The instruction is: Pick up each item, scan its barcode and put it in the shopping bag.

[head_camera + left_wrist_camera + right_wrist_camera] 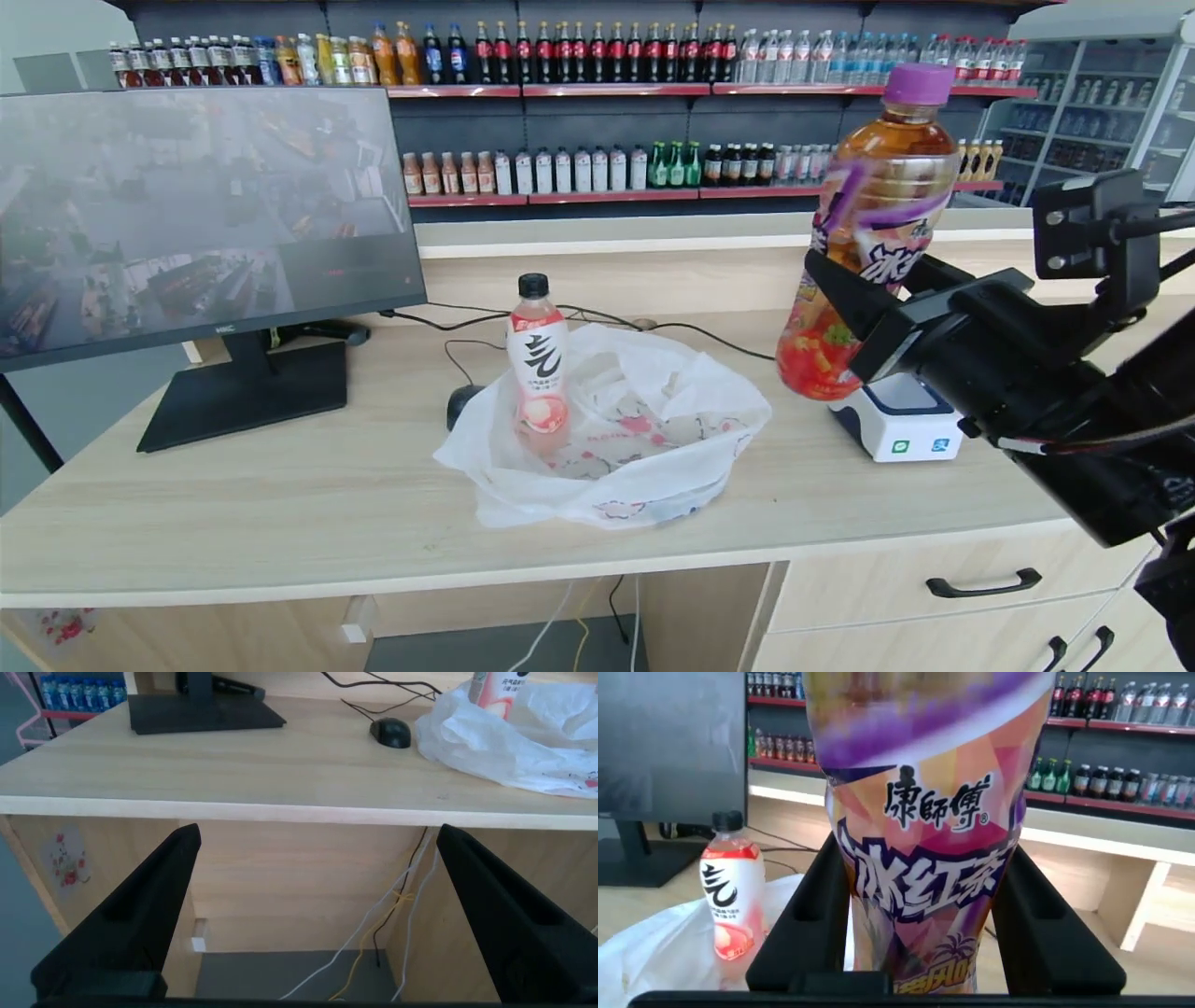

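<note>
My right gripper (854, 294) is shut on a tea bottle (878, 215) with a purple cap and holds it upright in the air above the white barcode scanner (898, 422). In the right wrist view the tea bottle (924, 831) sits between both black fingers (808, 919). A pink drink bottle (539, 364) with a black cap stands upright inside the white shopping bag (653, 467) at mid counter. My left gripper (318, 924) is open with nothing in it, low in front of the counter's front edge (280, 803).
A monitor (187, 215) on a black stand takes up the counter's left side. A black mouse (460, 403) and cables lie just behind the bag. Drawers (980, 583) are below the counter's right end. Shelves of bottles (607, 103) line the back wall.
</note>
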### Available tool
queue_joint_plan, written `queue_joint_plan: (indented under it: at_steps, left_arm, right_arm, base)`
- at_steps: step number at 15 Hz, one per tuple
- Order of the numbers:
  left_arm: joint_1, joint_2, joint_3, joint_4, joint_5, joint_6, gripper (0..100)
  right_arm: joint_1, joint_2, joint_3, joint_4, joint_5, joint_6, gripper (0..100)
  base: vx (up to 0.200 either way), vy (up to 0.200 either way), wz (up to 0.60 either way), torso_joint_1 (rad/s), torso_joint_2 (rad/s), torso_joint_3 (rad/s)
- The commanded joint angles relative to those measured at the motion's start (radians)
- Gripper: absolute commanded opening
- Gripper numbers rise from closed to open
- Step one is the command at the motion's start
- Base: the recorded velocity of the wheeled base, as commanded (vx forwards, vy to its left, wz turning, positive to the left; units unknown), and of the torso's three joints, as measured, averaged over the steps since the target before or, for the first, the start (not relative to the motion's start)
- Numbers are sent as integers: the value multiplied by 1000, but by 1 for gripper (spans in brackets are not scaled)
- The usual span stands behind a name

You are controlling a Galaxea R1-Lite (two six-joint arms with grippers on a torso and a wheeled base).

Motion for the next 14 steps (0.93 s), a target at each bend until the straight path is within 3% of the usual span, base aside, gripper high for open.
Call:
queue_joint_plan:
  at_steps: [1, 4, 7, 14]
  left_arm:
    - [1, 0, 0, -1, 0, 0, 100]
    - [1, 0, 0, -1, 0, 1, 100]
    - [1, 0, 0, -1, 0, 0, 100]
    - [1, 0, 0, 1, 0, 1, 100]
  right_arm:
    - [33, 44, -22, -6, -3, -10, 0]
    - [126, 146, -114, -13, -6, -33, 0]
    - [160, 268, -247, -38, -10, -34, 0]
    - [172, 453, -282, -210, -9, 6, 0]
  base:
    - [0, 0, 0, 0, 0, 0]
    - [0, 0, 0, 0, 0, 0]
    - [0, 0, 0, 0, 0, 0]
    - [0, 0, 0, 0, 0, 0]
